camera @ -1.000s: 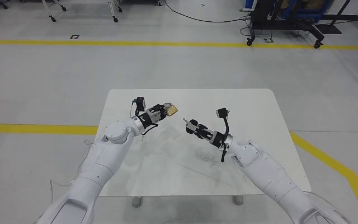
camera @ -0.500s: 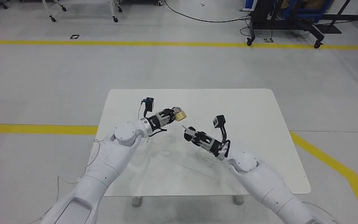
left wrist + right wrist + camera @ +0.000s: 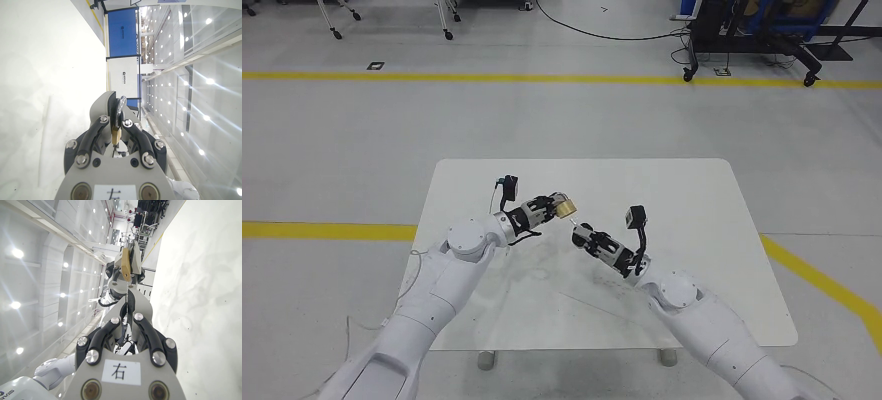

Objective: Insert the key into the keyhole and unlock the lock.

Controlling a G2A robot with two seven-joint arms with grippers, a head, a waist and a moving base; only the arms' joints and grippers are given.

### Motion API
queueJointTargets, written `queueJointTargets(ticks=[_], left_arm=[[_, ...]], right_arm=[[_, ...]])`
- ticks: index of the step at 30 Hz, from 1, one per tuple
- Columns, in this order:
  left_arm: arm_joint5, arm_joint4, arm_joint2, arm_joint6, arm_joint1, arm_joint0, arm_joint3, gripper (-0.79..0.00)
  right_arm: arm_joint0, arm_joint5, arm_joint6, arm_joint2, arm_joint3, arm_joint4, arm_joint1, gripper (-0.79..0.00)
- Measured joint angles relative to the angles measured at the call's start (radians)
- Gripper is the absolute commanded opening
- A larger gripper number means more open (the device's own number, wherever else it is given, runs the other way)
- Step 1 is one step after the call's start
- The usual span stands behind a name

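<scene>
Small brass padlock with steel shackle point(image 3: 125, 262): rigid, dense, slick; left gripper point(image 3: 119, 103) clamped on its shackle end, over white table point(image 3: 712, 300), left of centre toward far edge. Thin silver key point(image 3: 127, 289): light, stiff, pinched flat in right gripper point(image 3: 129, 294). Both wrists rolled sideways, grippers nose to nose, key tip at keyhole point(image 3: 125, 275)

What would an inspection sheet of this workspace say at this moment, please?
Surface: white table, faintly scuffed and speckled.
Job's things: brass padlock and key held above the table; key tip at the keyhole, entry unclear.
Clutter: nothing seen.
Grippers: left gripper shut on the padlock; right gripper shut on the key.
Cables: black cable on the floor beyond.
Surroundings: yellow floor lines, black wheeled frame.
</scene>
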Motion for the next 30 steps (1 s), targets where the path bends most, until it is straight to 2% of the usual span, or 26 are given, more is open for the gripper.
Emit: queueJointTargets(ticks=[30], left_arm=[[0.019, 0.017, -0.033, -0.002, -0.013, 0.005, 0.009, -0.785]], right_arm=[[0.001, 0.02, -0.109, 0.029, 0.005, -0.146, -0.044, -0.785]])
